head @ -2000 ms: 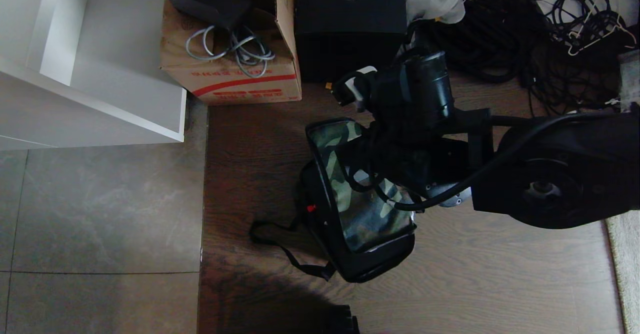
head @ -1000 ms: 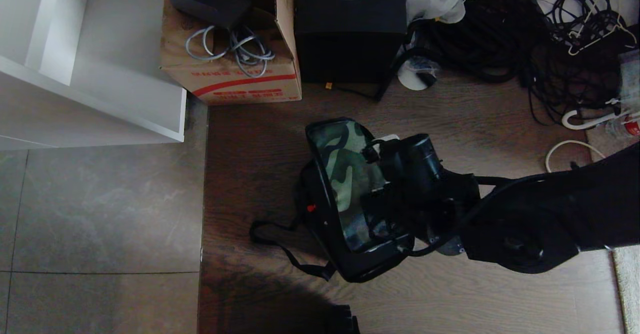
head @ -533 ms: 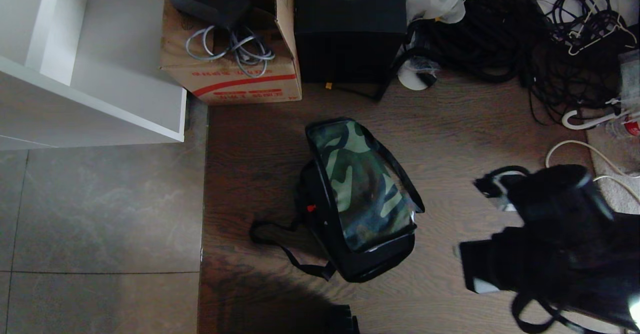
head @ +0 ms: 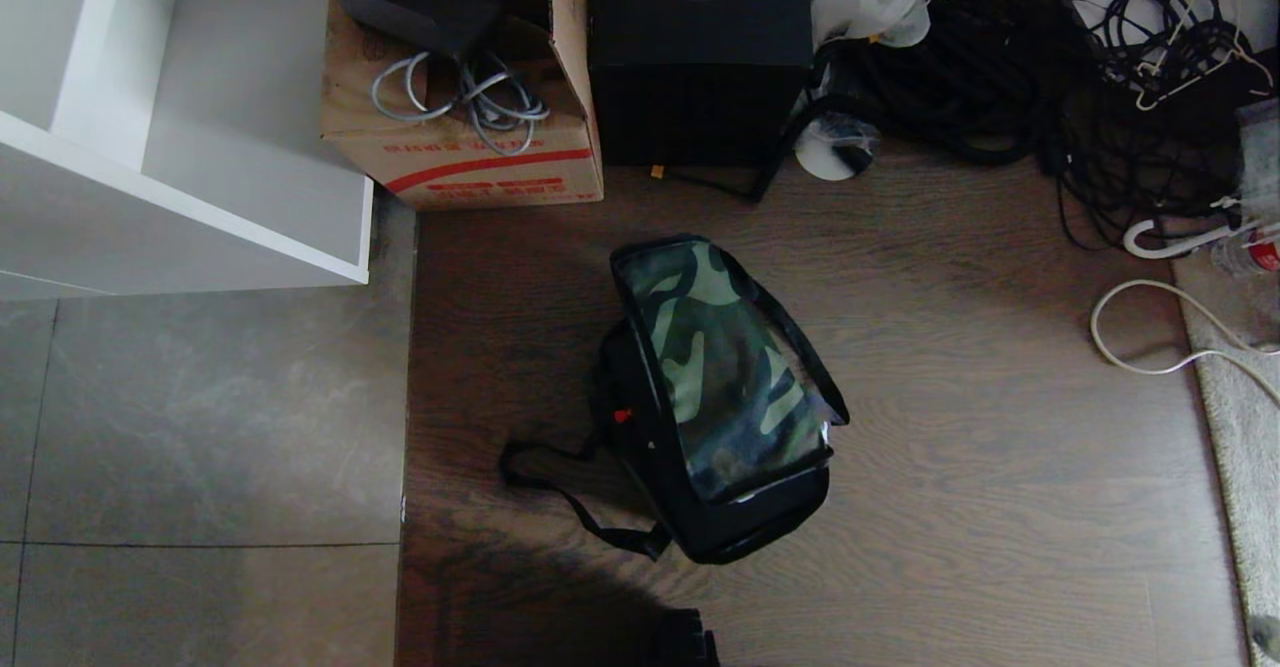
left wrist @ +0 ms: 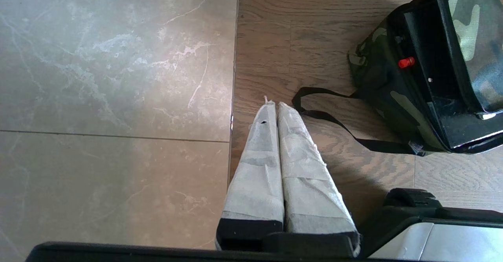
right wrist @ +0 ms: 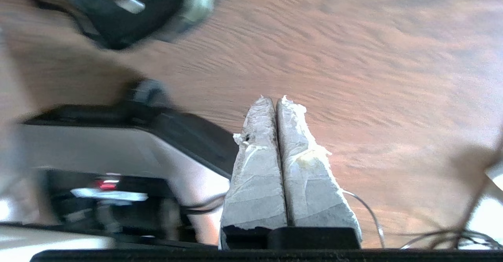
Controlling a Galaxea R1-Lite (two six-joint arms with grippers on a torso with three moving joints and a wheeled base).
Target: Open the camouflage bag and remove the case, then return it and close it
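camouflage bag (head: 722, 387) lid down on wood floor (head: 980, 467) (strap trailing), left gripper (left wrist: 274, 104) and right gripper (right wrist: 274, 98) jaws together, empty

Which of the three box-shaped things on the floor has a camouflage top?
The bag alone in the middle; the cardboard box is brown, the other box plain black.

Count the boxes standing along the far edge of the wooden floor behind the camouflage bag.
2. The brown cardboard box, holding grey cables, stands behind and to the left of the camouflage bag. The plain black box stands right beside it. More could be hidden under the cable pile.
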